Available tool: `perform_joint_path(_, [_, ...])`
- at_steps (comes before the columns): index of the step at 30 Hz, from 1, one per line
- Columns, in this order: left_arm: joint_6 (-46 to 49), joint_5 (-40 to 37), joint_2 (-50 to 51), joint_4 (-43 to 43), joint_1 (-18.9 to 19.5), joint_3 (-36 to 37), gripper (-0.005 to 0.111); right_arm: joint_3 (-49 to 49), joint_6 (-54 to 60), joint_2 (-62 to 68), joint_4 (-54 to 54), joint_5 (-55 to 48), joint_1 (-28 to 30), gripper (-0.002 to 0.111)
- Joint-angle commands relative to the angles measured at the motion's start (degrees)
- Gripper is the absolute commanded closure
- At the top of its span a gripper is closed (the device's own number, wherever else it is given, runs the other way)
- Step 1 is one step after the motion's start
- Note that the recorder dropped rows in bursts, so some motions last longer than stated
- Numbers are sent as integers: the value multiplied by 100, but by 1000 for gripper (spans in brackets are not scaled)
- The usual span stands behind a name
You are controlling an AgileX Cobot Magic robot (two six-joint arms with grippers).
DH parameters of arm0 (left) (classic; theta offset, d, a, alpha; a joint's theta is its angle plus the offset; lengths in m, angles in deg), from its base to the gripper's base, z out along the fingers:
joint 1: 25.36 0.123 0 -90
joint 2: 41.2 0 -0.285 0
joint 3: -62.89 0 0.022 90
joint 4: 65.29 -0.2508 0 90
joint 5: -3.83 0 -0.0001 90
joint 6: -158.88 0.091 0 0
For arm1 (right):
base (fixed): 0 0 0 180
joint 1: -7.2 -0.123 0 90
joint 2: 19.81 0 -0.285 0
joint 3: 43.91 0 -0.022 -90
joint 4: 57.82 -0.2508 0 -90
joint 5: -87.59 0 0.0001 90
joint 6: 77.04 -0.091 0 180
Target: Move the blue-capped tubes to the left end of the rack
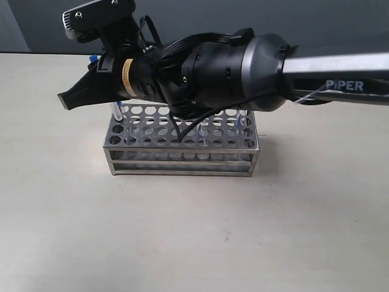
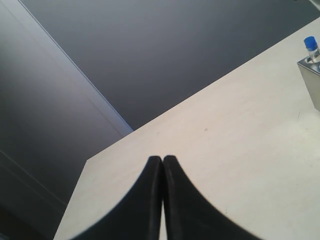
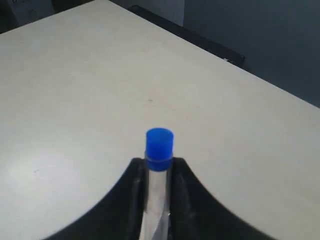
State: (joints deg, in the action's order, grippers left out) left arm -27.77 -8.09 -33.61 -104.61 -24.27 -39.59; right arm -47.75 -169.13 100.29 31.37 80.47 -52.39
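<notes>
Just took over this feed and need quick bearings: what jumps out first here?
The right gripper clamps a blue-capped tube, its big black arm stretched across above the steel rack toward the rack's left end. The left gripper hangs shut over the pale table, short of the rack.

It looked like a laboratory: a shiny steel test-tube rack [image 1: 182, 165] stood on a plain beige table [image 1: 194, 243], with a thin clear blue-capped tube [image 3: 159, 150], before a dark grey wall [image 2: 175, 50].

Blue-capped clear tube [image 3: 159, 142], silver rack [image 1: 182, 164] dotted with holes, black right pincer [image 3: 158, 165], beige table [image 1: 182, 243]
</notes>
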Motion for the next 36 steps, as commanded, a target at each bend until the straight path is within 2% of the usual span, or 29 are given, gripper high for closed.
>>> perform_joint_path(1, [-28,10,20,4,-13,-30,106,25,-412,193,691,-21,28,109])
perform_joint_path(12, [-28,10,20,4,-13,-30,106,-74,-624,141,1075,-475,28,109])
perform_joint_path(18, [-28,10,20,4,-13,-30,106,-74,1160,-242,1075,-676,17,109])
perform_joint_path(20, [-28,10,20,4,-13,-30,106,-74,1546,-379,1075,-953,17,109])
perform_joint_path(22, [-28,10,20,4,-13,-30,106,-74,2406,-531,898,-1405,17,109])
perform_joint_path(24, [-28,10,20,4,-13,-30,106,-74,3943,-576,80,-1865,17,109])
perform_joint_path(25, [-28,10,20,4,-13,-30,106,-74,5334,-586,-914,-2086,17,109])
perform_joint_path(26, [-28,10,20,4,-13,-30,106,-74,6077,-586,-1595,-2142,28,109])
perform_joint_path(27, [-28,10,20,4,-13,-30,106,-126,7547,-586,-3005,-2260,28,109])
perform_joint_path(29, [-28,35,20,4,-13,-30,106,-231,9305,-586,-4952,-2477,28,109])
perform_joint_path(30, [-28,35,20,4,-13,-30,106,-276,9550,-598,-5700,-2337,28,109])
perform_joint_path(31, [-28,35,20,4,-13,-30,106,-276,9524,-609,-5919,-2080,28,109])
perform_joint_path(34, [-28,35,20,4,-13,-30,106,-174,9362,-623,-7358,-227,321,109])
perform_joint_path(36, [-28,35,20,4,-13,-30,106,47,9362,-623,-7766,713,493,109])
